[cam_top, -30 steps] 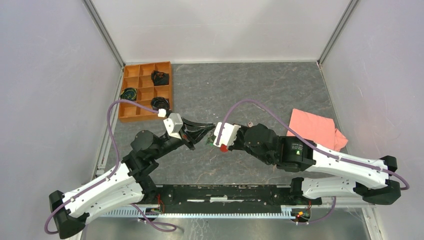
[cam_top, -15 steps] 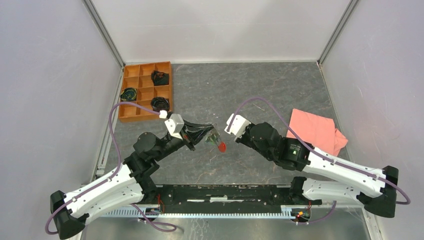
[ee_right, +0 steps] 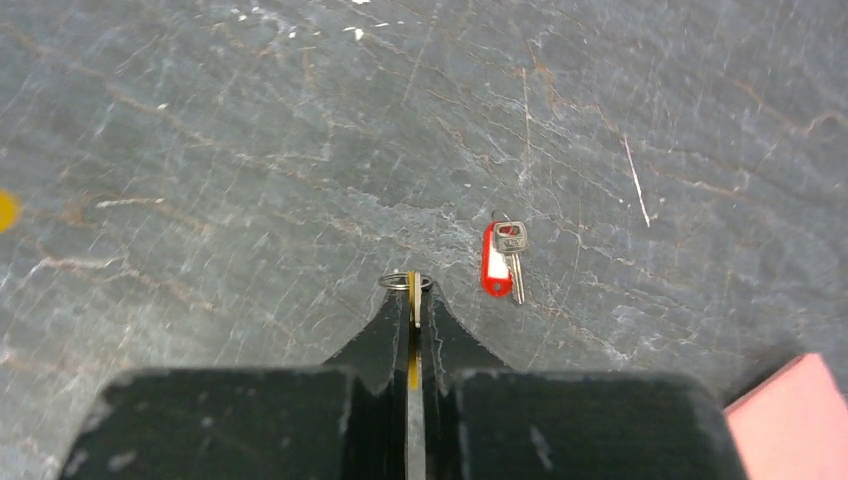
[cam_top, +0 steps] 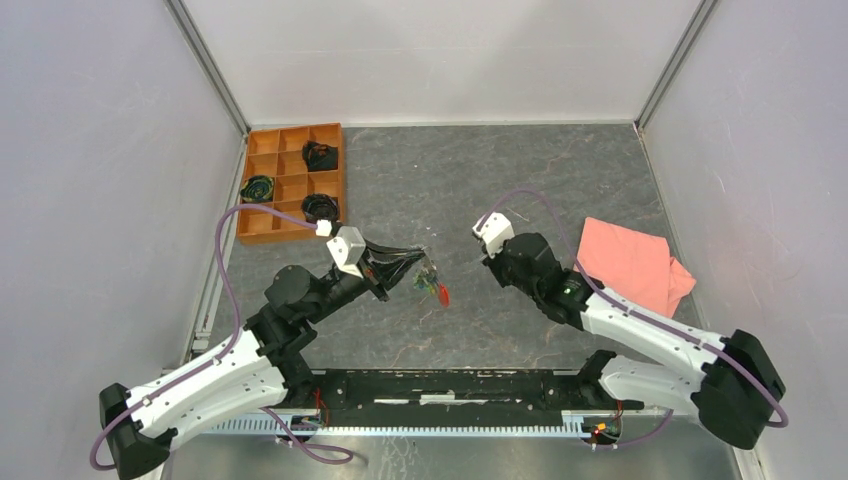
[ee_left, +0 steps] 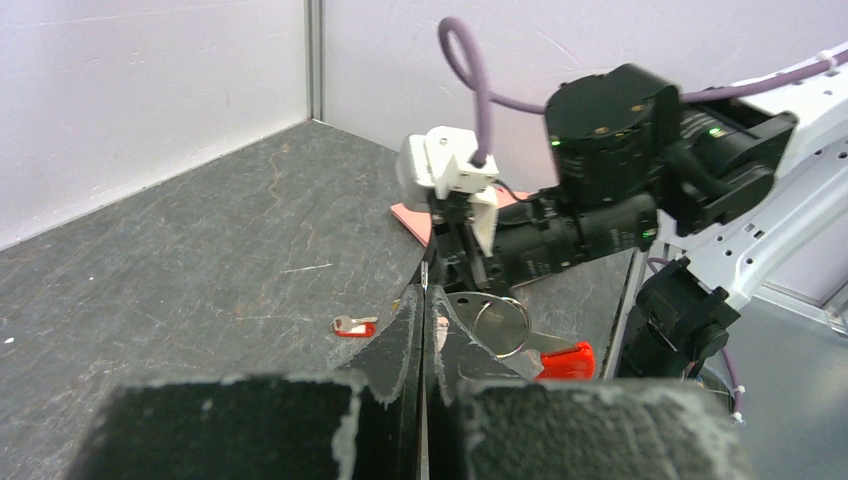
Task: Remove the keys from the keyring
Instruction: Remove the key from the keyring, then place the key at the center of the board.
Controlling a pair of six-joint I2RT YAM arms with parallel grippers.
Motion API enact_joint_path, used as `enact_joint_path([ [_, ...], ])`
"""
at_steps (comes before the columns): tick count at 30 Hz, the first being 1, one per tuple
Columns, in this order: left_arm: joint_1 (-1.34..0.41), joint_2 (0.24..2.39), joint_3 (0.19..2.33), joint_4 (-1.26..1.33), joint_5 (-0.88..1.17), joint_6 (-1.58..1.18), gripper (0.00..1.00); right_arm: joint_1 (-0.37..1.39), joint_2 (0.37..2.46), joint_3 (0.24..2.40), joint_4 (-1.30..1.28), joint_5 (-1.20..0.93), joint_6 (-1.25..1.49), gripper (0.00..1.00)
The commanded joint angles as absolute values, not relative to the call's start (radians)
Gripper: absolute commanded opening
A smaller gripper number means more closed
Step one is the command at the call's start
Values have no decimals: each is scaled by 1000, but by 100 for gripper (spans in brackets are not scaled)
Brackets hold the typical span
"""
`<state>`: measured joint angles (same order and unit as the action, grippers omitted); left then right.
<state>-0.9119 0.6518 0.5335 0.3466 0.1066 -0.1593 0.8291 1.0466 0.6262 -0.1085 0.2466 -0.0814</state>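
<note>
My left gripper [cam_top: 422, 263] is shut on a thin metal part of the keyring [cam_top: 433, 287], which hangs from its tips high above the table with small keys and the red strap [cam_top: 443, 296]. In the left wrist view the ring [ee_left: 503, 322] and strap [ee_left: 567, 360] sit right of the closed fingertips [ee_left: 408, 318]. My right gripper [ee_right: 412, 296] points down at the table, shut on a yellow-headed key [ee_right: 411, 288] that carries its own tiny ring. A loose red-headed key [ee_right: 501, 262] lies flat on the table just beyond it and appears again as the red key [ee_left: 354, 326].
An orange compartment tray [cam_top: 262, 178] holding dark coiled items stands at the back left. A pink cloth [cam_top: 630, 262] lies on the right of the grey table, close to the right arm. Walls enclose the table on three sides.
The right gripper has pulled away to the right from the left gripper and turned down toward the table. The keyring stays hanging from the left gripper, which barely moved.
</note>
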Motion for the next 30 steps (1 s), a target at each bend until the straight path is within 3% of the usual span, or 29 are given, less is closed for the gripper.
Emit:
enact_joint_path([
  [1, -914, 633, 545, 405, 109, -198, 2, 736, 1090, 585, 87, 153, 11, 0],
  [8, -914, 630, 543, 408, 124, -203, 2, 619, 1163, 510, 220, 137, 99, 0],
  [30, -913, 641, 532, 425, 130, -215, 2, 570, 1339, 502, 275, 152, 161, 0],
])
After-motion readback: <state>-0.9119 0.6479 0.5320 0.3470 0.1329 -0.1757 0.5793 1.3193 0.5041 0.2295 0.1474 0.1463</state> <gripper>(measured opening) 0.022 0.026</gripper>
